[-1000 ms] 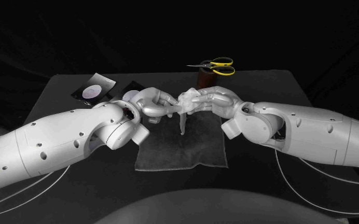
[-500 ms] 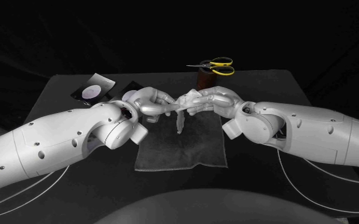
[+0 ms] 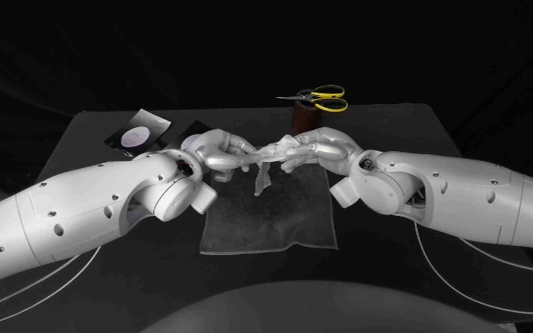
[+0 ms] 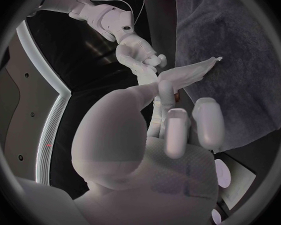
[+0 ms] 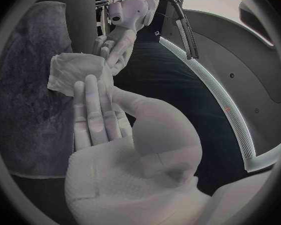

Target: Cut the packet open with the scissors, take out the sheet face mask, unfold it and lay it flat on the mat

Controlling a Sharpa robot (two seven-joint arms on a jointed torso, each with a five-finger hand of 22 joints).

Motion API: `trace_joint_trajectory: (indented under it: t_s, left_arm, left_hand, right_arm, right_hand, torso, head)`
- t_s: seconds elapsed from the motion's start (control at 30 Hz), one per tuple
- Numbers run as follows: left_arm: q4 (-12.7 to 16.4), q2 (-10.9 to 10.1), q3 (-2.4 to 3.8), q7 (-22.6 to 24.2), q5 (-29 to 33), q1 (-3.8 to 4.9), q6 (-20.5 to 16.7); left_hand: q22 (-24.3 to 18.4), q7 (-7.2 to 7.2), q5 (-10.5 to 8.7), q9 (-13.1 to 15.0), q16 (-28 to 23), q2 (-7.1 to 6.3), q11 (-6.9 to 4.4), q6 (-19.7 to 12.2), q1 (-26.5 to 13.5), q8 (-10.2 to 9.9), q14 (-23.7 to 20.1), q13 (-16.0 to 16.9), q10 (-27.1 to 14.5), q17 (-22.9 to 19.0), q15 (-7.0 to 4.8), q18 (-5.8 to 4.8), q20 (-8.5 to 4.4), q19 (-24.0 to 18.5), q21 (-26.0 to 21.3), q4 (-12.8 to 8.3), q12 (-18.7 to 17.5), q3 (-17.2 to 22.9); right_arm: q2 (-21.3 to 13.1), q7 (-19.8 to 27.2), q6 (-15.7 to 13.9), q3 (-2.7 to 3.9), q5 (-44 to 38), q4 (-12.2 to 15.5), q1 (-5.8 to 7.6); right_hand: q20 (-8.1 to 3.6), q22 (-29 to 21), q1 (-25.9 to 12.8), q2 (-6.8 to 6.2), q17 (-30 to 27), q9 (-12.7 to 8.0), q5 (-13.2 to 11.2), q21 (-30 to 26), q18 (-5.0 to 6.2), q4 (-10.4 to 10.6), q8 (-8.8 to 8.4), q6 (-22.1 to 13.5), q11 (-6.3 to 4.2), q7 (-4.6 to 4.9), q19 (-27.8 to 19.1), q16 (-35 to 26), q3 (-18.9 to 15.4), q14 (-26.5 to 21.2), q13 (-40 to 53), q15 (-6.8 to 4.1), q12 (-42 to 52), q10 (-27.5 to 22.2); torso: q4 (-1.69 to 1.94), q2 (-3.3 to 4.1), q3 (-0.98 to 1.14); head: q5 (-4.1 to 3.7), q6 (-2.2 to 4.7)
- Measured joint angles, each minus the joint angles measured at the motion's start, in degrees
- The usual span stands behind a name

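The white folded sheet mask (image 3: pixel 266 165) hangs above the dark grey mat (image 3: pixel 270 208), held between both hands. My left hand (image 3: pixel 220 152) pinches its left side and my right hand (image 3: pixel 313 148) grips its right side; a loose tail of the mask droops toward the mat. In the left wrist view the mask (image 4: pixel 187 74) stretches across to the right hand (image 4: pixel 139 55), over the mat (image 4: pixel 240 60). In the right wrist view the crumpled mask (image 5: pixel 75 71) sits at my right hand's fingertips (image 5: pixel 90 87), with the left hand (image 5: pixel 115 42) on it. The yellow-handled scissors (image 3: pixel 321 98) rest on a brown holder (image 3: pixel 302 119) at the table's back.
The opened packet (image 3: pixel 138 136) lies at the table's back left, with another dark piece (image 3: pixel 196 129) beside it. The black table (image 3: pixel 422 129) extends to the right of the mat.
The hands have drawn slightly apart, stretching the mask's top edge. Its hanging tail has swung a little to the left and shortened.
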Motion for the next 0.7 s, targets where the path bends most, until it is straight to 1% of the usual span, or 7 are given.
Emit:
trace_joint_trajectory:
  t_s: [0.07, 0.1, 0.23, 0.33, 0.37, 0.53, 0.7]
  left_arm:
    - [0.0, -0.05, 0.0, -0.12, 0.07, 0.0, -0.01]
    - [-0.01, -0.09, 0.0, -0.2, 0.12, 0.0, -0.01]
    - [-0.01, -0.23, 0.0, -0.44, 0.27, 0.0, -0.02]
    - [-0.01, -0.3, 0.0, -0.56, 0.46, 0.01, -0.01]
    - [-0.01, -0.31, 0.01, -0.61, 0.57, 0.01, -0.01]
    - [-0.01, -0.37, 0.02, -0.74, 0.84, 0.01, 0.01]
    - [-0.01, -0.42, 0.02, -0.77, 1.19, 0.02, -0.01]
  left_hand:
    - [0.02, -0.16, 0.0, 0.0, 0.0, -0.09, 0.21, -0.21, -0.09, 0.35, 0.0, 0.33, 0.22, 0.0, 0.0, 0.0, 0.0, 0.0, 0.0, 0.0, 0.36, 0.01]
    - [0.04, -0.1, 0.0, 0.0, 0.0, -0.43, -0.11, -0.27, -0.46, 0.56, 0.0, 0.54, 0.71, 0.0, 0.0, 0.0, 0.0, 0.0, 0.0, -0.13, 0.6, 0.13]
    - [0.04, -0.1, 0.0, 0.0, 0.0, -0.3, -0.1, -0.28, -0.75, 0.67, 0.0, 1.06, 0.73, 0.0, 0.0, 0.0, 0.0, 0.0, 0.0, -0.21, 0.74, 0.21]
    - [0.04, -0.19, 0.0, 0.0, 0.0, -0.42, -0.41, -0.37, -1.52, 1.08, 0.0, 1.43, 1.04, 0.0, 0.0, 0.0, 0.0, 0.0, 0.0, -0.04, 1.23, 0.38]
    - [0.04, -0.19, 0.0, 0.0, -0.01, -0.33, -0.41, -0.38, -1.62, 1.18, 0.0, 1.6, 1.04, 0.0, 0.0, 0.0, 0.0, 0.0, 0.0, -0.04, 1.36, 0.38]
    - [0.04, -0.63, 0.0, 0.0, -0.01, -0.32, -0.89, -0.38, -2.83, 1.64, 0.0, 2.43, 1.9, 0.0, -0.41, 0.0, 0.0, 0.0, 0.0, 0.19, 1.9, 0.6]
    - [0.13, -0.72, -0.02, 0.0, -0.01, 0.01, -1.13, -0.48, -3.17, 1.7, 0.0, 2.87, 2.14, 0.0, -0.41, 0.0, 0.0, -0.01, 0.0, 0.74, 2.18, 0.51]
  right_arm:
    - [-0.04, 0.28, -0.67, 0.0, -0.09, 0.03, 0.0]
    - [-0.08, 0.51, -1.11, 0.0, -0.12, 0.03, 0.0]
    - [-0.14, 1.2, -2.4, 0.0, -0.12, 0.03, 0.0]
    - [-0.17, 1.59, -3.14, 0.0, -0.11, 0.03, 0.0]
    - [-0.17, 1.77, -3.43, 0.0, -0.09, 0.0, 0.0]
    - [-0.21, 2.24, -4.3, 0.02, -0.06, -0.14, -0.01]
    - [-0.28, 2.3, -4.61, 0.03, -0.14, -0.33, 0.0]
  right_hand:
    - [0.2, 0.2, 0.01, 0.01, 0.15, 0.07, -0.06, 0.46, 0.1, 0.0, 0.1, 0.22, 0.1, -0.09, 0.2, 0.0, 0.64, 0.3, 0.02, -0.11, 0.0, 0.3]
    - [0.2, 0.39, -0.15, 0.17, 0.15, 0.07, -0.05, 0.48, 0.12, 0.0, 0.1, 0.22, 0.18, -0.09, 0.2, 0.0, 0.65, 0.39, 0.02, -0.19, 0.0, 0.38]
    - [0.2, 0.55, -0.22, 0.24, 0.21, 0.13, 0.17, 0.73, 0.13, 0.08, 0.1, 0.22, 0.18, -0.09, 0.2, 0.0, 1.03, 0.58, 0.04, -0.22, 0.0, 0.38]
    - [0.2, 0.58, -0.22, 0.24, 0.21, 0.13, 0.17, 0.73, 0.13, 0.03, 0.1, 0.22, 0.18, -0.09, 0.2, 0.0, 1.1, 0.6, 0.04, -0.22, 0.0, 0.38]
    - [0.2, 0.59, -0.22, 0.24, 0.24, 0.13, 0.17, 0.86, 0.14, 0.03, 0.1, 0.42, 0.18, -0.29, 0.2, 0.0, 1.1, 0.61, 0.04, -0.23, -0.01, 0.38]
    - [0.2, 0.68, -0.22, 0.24, 0.29, 0.13, 0.16, 0.97, 0.15, 0.03, 0.1, 0.42, 0.18, -0.29, 0.19, 0.0, 1.1, 0.77, 0.03, -0.23, -0.02, 0.38]
    - [0.21, 0.83, -0.22, 0.24, 0.27, 0.16, 0.15, 0.97, 0.17, 0.03, 0.1, 0.42, 0.38, -0.29, 0.19, -0.01, 1.1, 0.89, 0.0, -0.32, -0.04, 0.59]
  torso:
    - [0.01, 0.0, 0.0]
    - [0.02, 0.0, 0.0]
    - [0.03, 0.0, 0.01]
    - [0.02, 0.0, 0.01]
    - [0.03, 0.0, 0.0]
    - [0.02, 0.01, -0.01]
    - [0.02, 0.01, -0.01]
  head:
    - [-0.01, 0.0]
    - [-0.01, 0.0]
    - [-0.05, 0.0]
    - [-0.07, 0.0]
    - [-0.08, 0.0]
    - [-0.07, 0.0]
    - [-0.05, 0.0]
